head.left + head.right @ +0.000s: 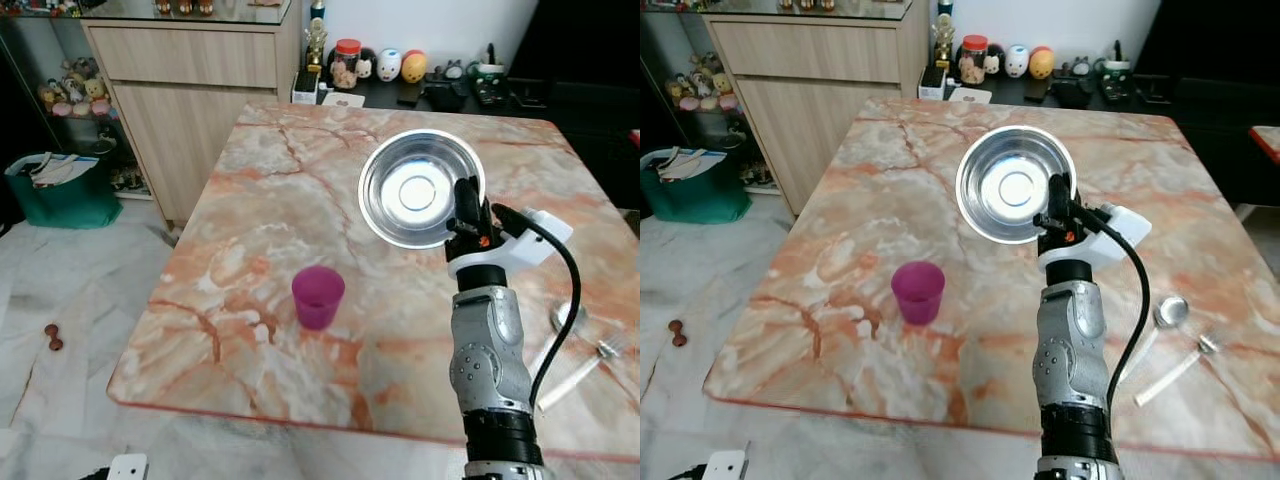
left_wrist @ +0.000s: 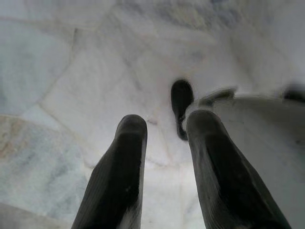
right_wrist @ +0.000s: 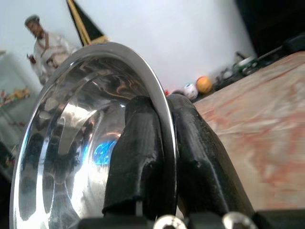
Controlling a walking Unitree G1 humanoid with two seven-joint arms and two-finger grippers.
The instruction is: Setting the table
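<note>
I've got the bowl (image 1: pixel 420 188) pinched by its rim in my right gripper (image 1: pixel 468 212), one finger inside the wall and one outside, held up over the surface (image 1: pixel 250 200) right of frame centre and tipped toward the head camera. The wrist view confirms that rim bite is tight.

Progress so far, as I read it: a cup (image 1: pixel 318 296) stands upright at lower centre, a spoon (image 1: pixel 1168 312) and what looks like a fork (image 1: pixel 1200 350) lie at the lower right, though that corner is too small to be sure. So cutlery and cup are down, the bowl isn't placed yet.

My left gripper (image 2: pixel 164 143) hangs idle over the floor (image 2: pixel 71 71), fingers parted with nothing between them.

Room to move: there's a broad bare stretch of surface between cup and cutlery, right under the arm, and more at upper left. The near edge runs along the bottom of the frame, the cabinet (image 1: pixel 190 90) stands off the upper-left corner, and clutter lines the far shelf (image 1: pixel 400 90). I'd judge the spot between cup and cutlery safest, well inside every edge.
</note>
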